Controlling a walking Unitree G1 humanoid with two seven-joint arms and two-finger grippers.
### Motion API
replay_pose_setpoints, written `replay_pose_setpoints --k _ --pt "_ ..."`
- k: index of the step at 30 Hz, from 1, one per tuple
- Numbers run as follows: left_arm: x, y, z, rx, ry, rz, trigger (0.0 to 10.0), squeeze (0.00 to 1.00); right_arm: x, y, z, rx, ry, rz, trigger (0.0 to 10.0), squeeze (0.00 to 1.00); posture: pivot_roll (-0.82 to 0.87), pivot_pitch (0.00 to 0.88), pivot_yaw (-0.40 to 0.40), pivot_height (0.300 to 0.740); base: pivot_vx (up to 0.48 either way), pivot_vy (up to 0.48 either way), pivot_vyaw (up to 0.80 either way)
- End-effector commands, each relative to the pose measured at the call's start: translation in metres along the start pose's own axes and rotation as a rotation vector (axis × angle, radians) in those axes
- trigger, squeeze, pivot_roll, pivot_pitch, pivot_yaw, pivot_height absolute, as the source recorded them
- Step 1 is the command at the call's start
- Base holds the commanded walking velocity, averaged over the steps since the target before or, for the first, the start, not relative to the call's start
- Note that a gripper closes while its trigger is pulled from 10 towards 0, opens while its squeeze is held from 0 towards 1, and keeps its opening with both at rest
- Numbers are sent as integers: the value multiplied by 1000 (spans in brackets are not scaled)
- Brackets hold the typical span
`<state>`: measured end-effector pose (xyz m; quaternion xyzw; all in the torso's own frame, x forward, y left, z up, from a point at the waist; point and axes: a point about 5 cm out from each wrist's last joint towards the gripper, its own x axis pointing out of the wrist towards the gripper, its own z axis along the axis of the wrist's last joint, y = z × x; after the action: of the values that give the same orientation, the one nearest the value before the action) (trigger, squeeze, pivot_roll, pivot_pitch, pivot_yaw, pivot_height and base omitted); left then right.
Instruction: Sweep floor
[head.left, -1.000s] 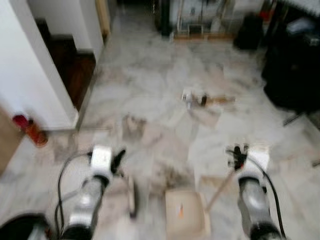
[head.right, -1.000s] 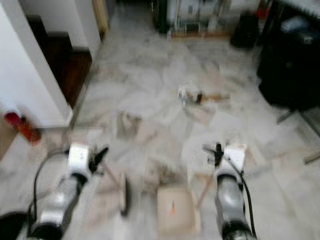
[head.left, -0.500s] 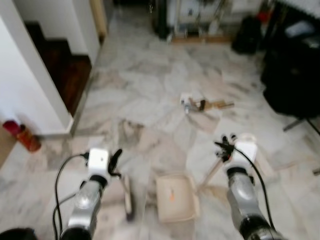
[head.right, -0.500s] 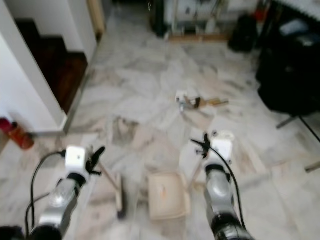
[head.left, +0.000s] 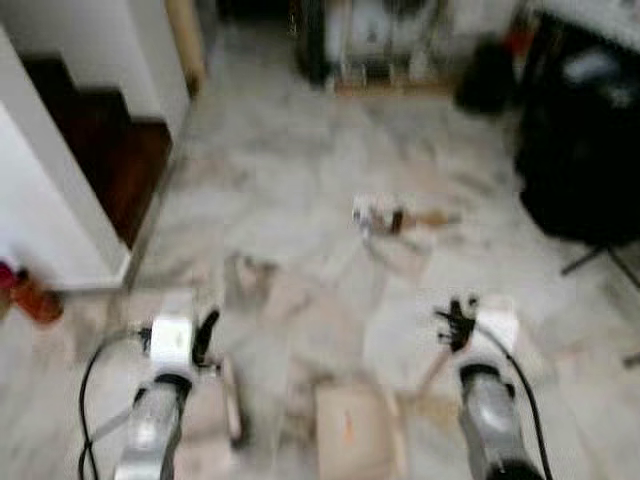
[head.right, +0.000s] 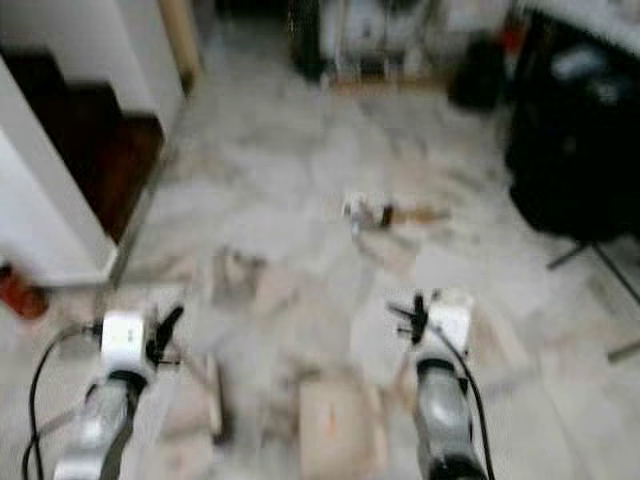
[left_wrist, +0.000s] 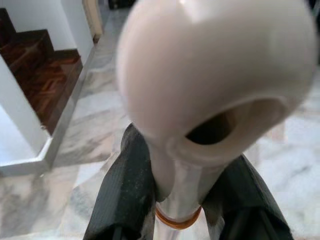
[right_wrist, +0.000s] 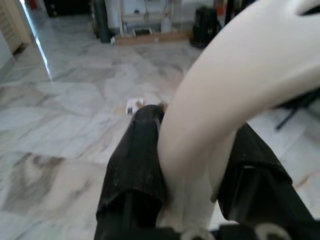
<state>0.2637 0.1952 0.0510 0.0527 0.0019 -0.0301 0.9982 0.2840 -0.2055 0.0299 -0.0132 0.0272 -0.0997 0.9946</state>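
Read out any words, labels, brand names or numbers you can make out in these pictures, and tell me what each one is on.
No text can be read in any view.
The dustpan bears a small orange mark, too blurred to read.
The litter on the floor may carry print, but it is too small and blurred.
The broom handle in the left gripper and the dustpan handle in the right gripper are plain.

I can read no text, label, brand or number anywhere; my head views are blurred, and the litter (head.left: 385, 215) on the floor (head.left: 300, 170) is too small and soft to make out print.
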Motion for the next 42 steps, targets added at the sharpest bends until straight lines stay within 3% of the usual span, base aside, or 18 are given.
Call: replay_pose_setpoints --k 1,16,19,25,32,38,42 --pt "1 5 15 34 -68 1 10000 0 3 5 13 17 -80 6 10000 0 -32 0 -24 740 304 0 0" --pt "-13 10 21 44 -81 31 10000 0 -8 -3 16 -30 -132 3 10000 0 -40 0 -34 740 297 0 0" --pt "-25 16 28 41 -88 63 10000 0 -14 -5 23 -24 -172 -10 10000 0 -39 0 -35 740 292 0 0" --pt "-24 13 31 50 -91 51 10000 0 -16 -5 35 -43 -222 -5 10000 0 -47 10 -33 740 293 0 0" --pt "-19 6 35 47 -101 27 10000 0 -19 -8 64 -164 -360 29 10000 0 -51 22 -25 740 291 0 0" --pt "-22 8 38 50 -94 32 10000 0 -23 -30 63 -78 -322 -73 10000 0 -44 24 -25 740 286 0 0" --pt "-21 9 39 47 -92 40 10000 0 -29 -26 60 -75 -297 -64 10000 0 -45 29 -25 740 285 0 0"
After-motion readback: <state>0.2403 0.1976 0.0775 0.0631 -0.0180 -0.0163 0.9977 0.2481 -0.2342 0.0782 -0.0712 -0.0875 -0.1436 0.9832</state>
